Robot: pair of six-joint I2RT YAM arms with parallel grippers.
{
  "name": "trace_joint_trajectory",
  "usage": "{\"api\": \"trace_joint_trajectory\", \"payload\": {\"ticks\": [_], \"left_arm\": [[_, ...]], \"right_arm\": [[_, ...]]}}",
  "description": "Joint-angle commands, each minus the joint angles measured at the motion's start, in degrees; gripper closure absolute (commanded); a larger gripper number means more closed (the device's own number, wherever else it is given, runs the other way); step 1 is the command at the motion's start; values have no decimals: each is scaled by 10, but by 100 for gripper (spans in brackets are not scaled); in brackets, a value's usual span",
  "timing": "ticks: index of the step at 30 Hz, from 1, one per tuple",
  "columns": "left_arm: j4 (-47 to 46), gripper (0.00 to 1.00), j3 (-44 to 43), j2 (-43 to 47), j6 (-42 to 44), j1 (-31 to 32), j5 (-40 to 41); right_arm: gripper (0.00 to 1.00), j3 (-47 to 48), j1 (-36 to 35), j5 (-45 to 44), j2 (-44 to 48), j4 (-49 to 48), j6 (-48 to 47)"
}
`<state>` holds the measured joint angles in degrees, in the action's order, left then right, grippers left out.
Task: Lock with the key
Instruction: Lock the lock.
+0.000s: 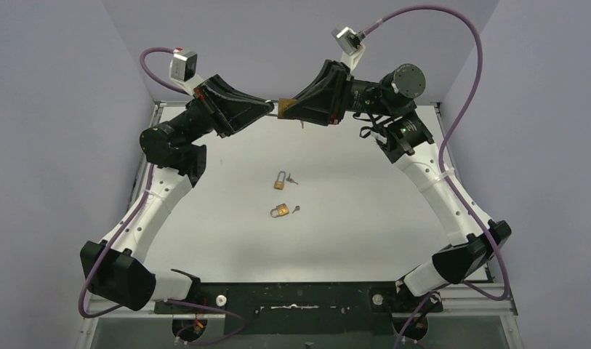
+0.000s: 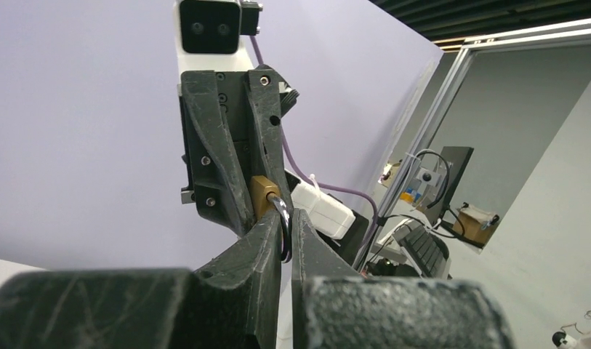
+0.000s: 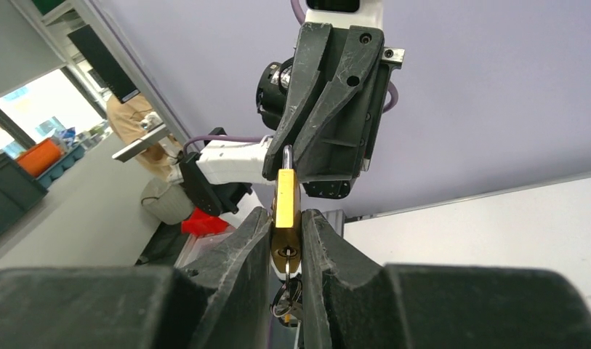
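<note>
A brass padlock (image 1: 284,107) hangs in the air at the back of the table between my two grippers. My right gripper (image 3: 286,222) is shut on the padlock's brass body (image 3: 284,211), with a key (image 3: 286,273) and its ring in the keyhole below. My left gripper (image 2: 287,222) is shut on the padlock's steel shackle (image 2: 284,222); the brass body (image 2: 262,193) shows beyond its fingertips. In the top view the left gripper (image 1: 269,107) and right gripper (image 1: 286,107) meet tip to tip.
Two more brass padlocks lie on the white table, one (image 1: 279,180) with a key (image 1: 293,179) beside it, the other (image 1: 280,211) nearer with a key (image 1: 296,209) beside it. Purple cables loop above both arms. Walls close in the back and sides.
</note>
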<state>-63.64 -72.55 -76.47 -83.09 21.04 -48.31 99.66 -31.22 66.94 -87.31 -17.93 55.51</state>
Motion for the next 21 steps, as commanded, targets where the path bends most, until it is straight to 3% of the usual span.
{"api": "trace_joint_trajectory", "payload": {"ticks": [1, 12, 21], "left_arm": [[36, 100, 10, -10, 19, 44, -61], [62, 100, 16, -6, 45, 60, -49], [38, 100, -5, -34, 31, 101, -43]], "right_arm": [[100, 34, -38, -122, 18, 122, -122], [100, 50, -58, -157, 15, 196, -186], [100, 18, -68, -149, 10, 149, -159]]}}
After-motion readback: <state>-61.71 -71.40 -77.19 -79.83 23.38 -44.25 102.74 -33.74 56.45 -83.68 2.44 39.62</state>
